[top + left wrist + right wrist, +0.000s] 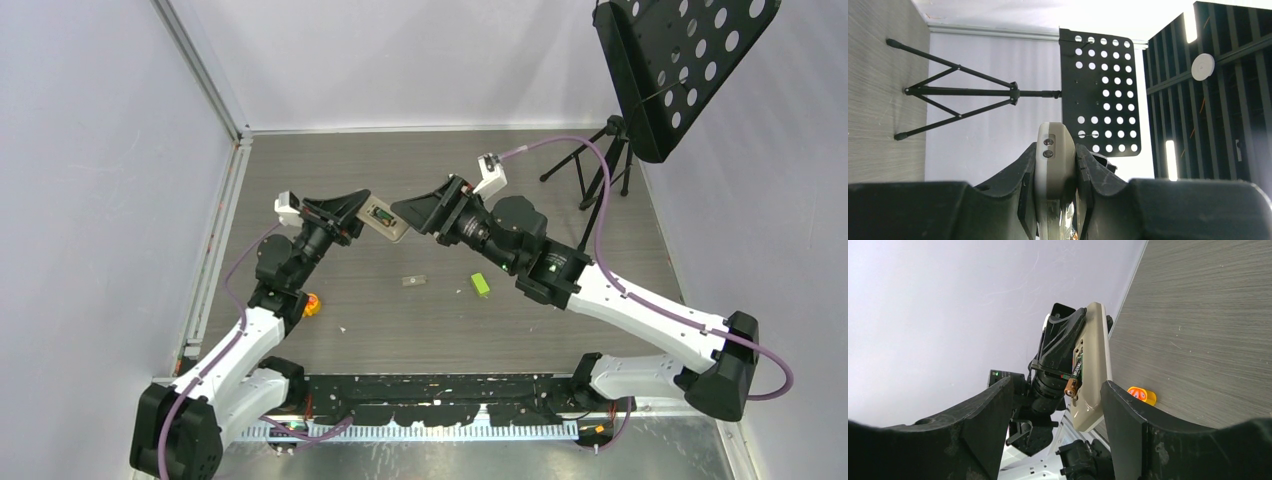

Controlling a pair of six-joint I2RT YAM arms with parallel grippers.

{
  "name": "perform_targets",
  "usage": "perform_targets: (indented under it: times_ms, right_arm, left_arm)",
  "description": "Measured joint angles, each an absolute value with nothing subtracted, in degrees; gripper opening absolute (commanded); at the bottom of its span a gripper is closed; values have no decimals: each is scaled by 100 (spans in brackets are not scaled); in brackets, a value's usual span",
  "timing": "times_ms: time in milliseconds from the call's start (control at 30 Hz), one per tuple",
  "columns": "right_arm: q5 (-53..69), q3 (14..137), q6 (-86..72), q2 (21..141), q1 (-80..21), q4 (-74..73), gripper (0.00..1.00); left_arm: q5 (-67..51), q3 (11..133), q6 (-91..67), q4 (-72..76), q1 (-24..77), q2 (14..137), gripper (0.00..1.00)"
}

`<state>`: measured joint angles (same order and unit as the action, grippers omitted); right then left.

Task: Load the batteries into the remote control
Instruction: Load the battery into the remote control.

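A: Seating a battery (1074, 376) in the remote control (1094, 355), I'd say. The dark cell lies in the open compartment (1078, 352) on the remote's back. Its coppery end pokes out past the bay's lower edge, so it's probably not fully in.
B: Grippers?
A: The left gripper (1055, 167) is pinched tight on the remote's front and back, holding it up off the table (400, 335). The right gripper (1057, 390) is spread wide and empty, facing the remote's back, near but apart.
B: Other cells?
A: A small greyish piece (414, 282) lies on the table, on the bases' side of the remote. Battery or cover, can't tell. A green block (481, 285) sits near it, not a battery.
B: Next?
A: My guess: press that protruding end flush while the left arm braces the remote, then fetch another cell.
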<state>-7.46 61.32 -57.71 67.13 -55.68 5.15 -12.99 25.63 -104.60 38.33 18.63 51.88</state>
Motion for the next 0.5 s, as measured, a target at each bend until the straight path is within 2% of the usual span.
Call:
perform_targets:
  times_ms: [100,233,500]
  right_arm:
    - [-764,6230,-5872,6831,-5542,499,70]
    - [-834,6278,-5935,6904,-5533,432,76]
    - [-871,5996,-5892,6893,-5594,410,78]
  left_arm:
    - [-1260,2563,-10503,3889,1855,5225,0]
    - [-1238,2561,-10479,3938,1846,5227,0]
    - [-1131,2591,-10147,3846,1848,4954,0]
